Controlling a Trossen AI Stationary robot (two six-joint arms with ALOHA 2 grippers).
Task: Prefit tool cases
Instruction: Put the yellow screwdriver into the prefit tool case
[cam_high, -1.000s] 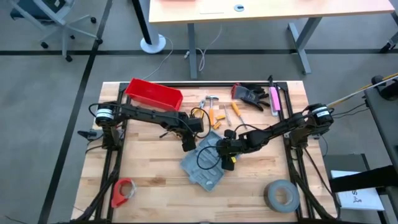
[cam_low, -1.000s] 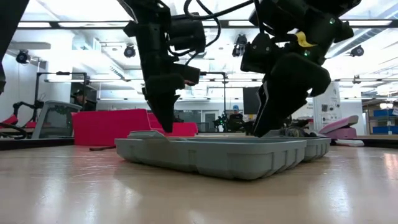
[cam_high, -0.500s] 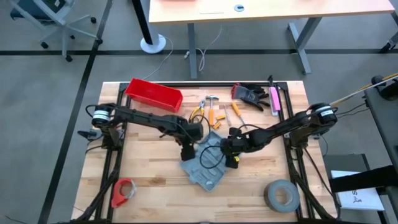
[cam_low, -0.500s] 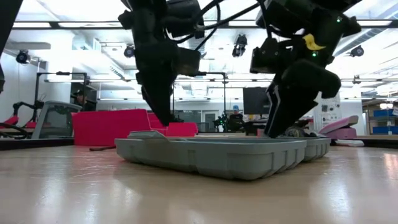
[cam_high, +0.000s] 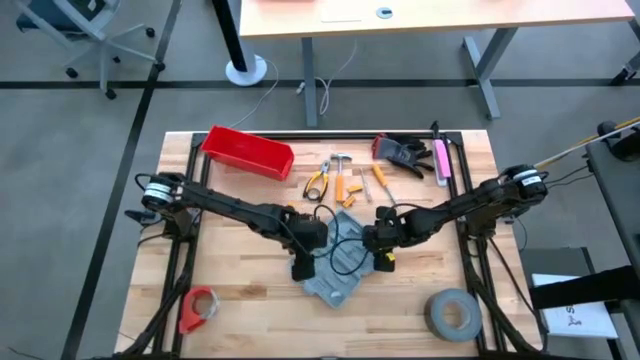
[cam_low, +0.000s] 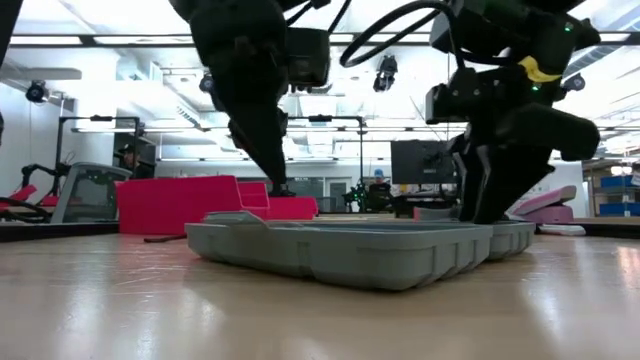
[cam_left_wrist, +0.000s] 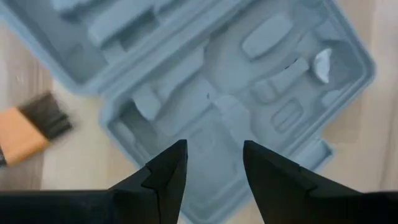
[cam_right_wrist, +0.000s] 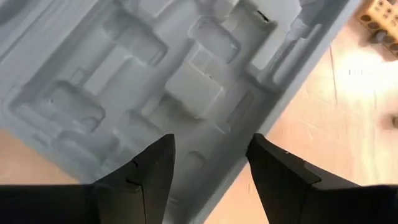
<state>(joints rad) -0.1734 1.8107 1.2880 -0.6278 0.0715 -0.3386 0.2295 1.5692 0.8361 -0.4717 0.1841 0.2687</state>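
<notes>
Left arm shifted nearer; tool case (cam_high: 338, 262) between left claw (cam_high: 300, 268), right claw (cam_high: 383, 258).

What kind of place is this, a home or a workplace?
Most likely a robotics lab or workshop: a wooden workbench with two mounted arms, hand tools laid out beside an open tool case, and monitors and ceiling lights in the room behind.

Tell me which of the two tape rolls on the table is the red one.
The red tape roll lies at the table's near-left corner, on the left arm's side. The other, the grey tape roll, is larger and sits at the near-right corner.
</notes>
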